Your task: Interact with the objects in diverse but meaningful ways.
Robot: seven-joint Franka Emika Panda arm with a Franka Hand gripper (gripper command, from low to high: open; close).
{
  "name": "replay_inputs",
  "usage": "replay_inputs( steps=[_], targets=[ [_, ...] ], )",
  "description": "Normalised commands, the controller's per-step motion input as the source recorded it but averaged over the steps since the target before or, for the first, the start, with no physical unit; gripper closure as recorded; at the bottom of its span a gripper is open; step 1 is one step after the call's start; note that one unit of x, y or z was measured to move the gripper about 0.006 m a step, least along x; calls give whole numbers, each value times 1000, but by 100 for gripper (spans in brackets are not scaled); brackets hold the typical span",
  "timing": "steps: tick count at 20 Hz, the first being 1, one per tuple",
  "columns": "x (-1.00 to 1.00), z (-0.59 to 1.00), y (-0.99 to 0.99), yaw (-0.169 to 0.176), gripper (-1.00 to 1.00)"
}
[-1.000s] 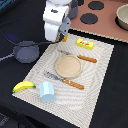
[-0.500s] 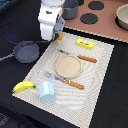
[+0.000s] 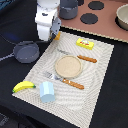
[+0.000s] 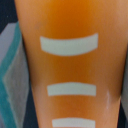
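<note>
My gripper (image 3: 51, 38) hangs over the far-left corner of the striped placemat (image 3: 100, 90), its white body hiding the fingers. An orange-brown bread loaf (image 3: 58, 36) shows only as an orange edge just beside the gripper. In the wrist view the bread loaf (image 4: 70, 60) with white stripes fills the picture between the fingers at the left and right edges. On the mat lie a yellow banana (image 3: 23, 86), a light blue cup (image 3: 47, 91) and a flat yellow packet (image 3: 85, 44). Off the mat, on the exterior view's left, sits a dark grey pot (image 3: 26, 51).
A tan plate (image 3: 67, 66) lies mid-mat with a fork (image 3: 62, 80) and a knife (image 3: 80, 57) beside it. A toy stove top (image 3: 90, 19) with dark burners, a dark pot (image 3: 68, 8) and a bowl (image 3: 122, 15) stand at the back.
The gripper has moved toward the exterior view's left and a little lower over the mat's far corner. The other objects have stayed in place.
</note>
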Motion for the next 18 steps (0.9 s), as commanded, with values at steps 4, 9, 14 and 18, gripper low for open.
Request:
replay_inputs(
  steps=[4, 9, 14, 18],
  targets=[
    [-29, -91, 267, 0, -100],
    [0, 0, 334, 0, -100],
    [0, 677, 498, 0, -100],
    [0, 958, 543, -27, -100]
  ],
)
